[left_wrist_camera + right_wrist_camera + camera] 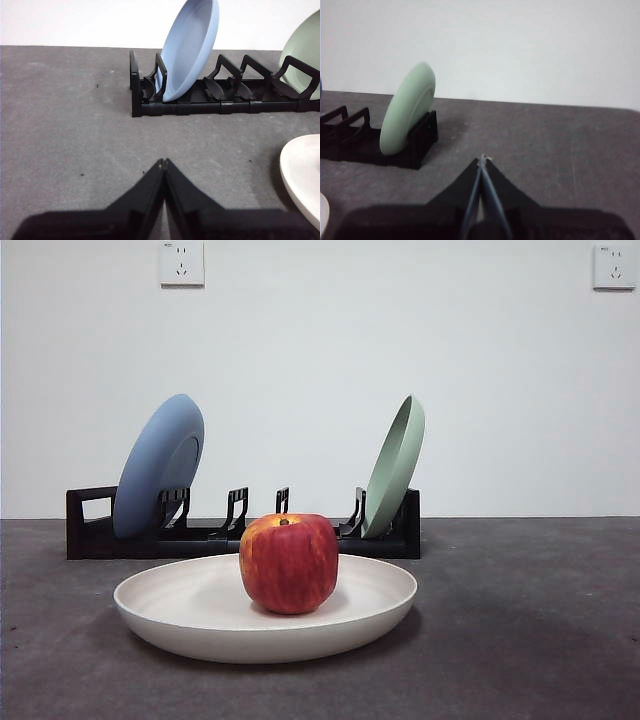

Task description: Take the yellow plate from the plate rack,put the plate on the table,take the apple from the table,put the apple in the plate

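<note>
The tabletop (pixel 540 640) is dark grey and mottled, running back to a white wall. Across its rear stands the black rack (pixel 240 538), with a blue plate (pixel 158 465) leaning in a slot near its looped end and a green plate (pixel 395 465) leaning near the other end; the slots between them are vacant. In front of the rack, flat on the tabletop, lies the yellow plate (pixel 200 610), cream-toned with a raised rim. The apple (pixel 288 562) stands upright near the middle of the plate, stem up, touching nothing else.

Judging from this layout, the last step looks finished: plate out of the rack and down, apple in it. Nothing seems left to grasp; the next move probably calls only for both arms to stay clear and rest, without nudging the plate.

The left tool (pixel 163 162) hangs over bare tabletop on the blue plate's side of the rack, its jaws pressed together on nothing, the yellow plate's rim just beside it. The right tool (pixel 482 159) is in motion beyond the green plate's end, likewise clenched and holding nothing.
</note>
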`<act>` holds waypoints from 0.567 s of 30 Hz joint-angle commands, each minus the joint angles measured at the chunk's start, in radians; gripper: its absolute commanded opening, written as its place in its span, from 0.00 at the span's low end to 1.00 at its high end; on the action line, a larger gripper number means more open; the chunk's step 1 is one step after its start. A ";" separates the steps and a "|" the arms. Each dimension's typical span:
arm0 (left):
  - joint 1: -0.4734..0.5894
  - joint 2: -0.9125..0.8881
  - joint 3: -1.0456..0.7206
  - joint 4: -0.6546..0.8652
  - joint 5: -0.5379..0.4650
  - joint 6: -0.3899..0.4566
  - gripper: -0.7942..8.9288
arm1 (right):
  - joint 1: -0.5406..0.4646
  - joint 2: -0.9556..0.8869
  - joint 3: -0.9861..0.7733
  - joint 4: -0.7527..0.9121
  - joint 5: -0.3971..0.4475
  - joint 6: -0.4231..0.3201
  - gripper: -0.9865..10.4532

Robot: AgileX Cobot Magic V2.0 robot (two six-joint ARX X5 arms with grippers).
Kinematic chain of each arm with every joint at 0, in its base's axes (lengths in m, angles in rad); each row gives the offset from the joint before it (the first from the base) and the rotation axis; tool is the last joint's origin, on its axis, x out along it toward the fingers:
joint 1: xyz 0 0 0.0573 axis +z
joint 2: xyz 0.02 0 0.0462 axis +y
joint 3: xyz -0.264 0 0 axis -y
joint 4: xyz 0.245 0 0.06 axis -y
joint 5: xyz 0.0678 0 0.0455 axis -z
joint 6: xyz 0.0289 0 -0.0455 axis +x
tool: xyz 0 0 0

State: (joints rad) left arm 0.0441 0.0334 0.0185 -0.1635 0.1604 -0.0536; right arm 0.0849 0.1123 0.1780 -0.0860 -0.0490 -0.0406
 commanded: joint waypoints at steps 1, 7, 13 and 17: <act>0.003 0.000 -0.010 0.006 0.000 -0.006 0.08 | -0.001 -0.043 -0.055 0.019 0.004 0.041 0.09; 0.003 0.000 -0.010 0.006 0.000 -0.006 0.08 | -0.001 -0.106 -0.141 0.019 0.004 0.042 0.09; 0.003 0.000 -0.010 0.006 0.000 -0.006 0.08 | -0.001 -0.105 -0.164 -0.050 0.005 0.044 0.09; 0.003 0.003 -0.010 0.006 0.000 -0.006 0.08 | -0.001 -0.105 -0.163 -0.095 0.004 0.041 0.09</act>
State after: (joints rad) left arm 0.0441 0.0353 0.0185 -0.1635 0.1604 -0.0540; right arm 0.0849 0.0109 0.0238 -0.1860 -0.0486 -0.0002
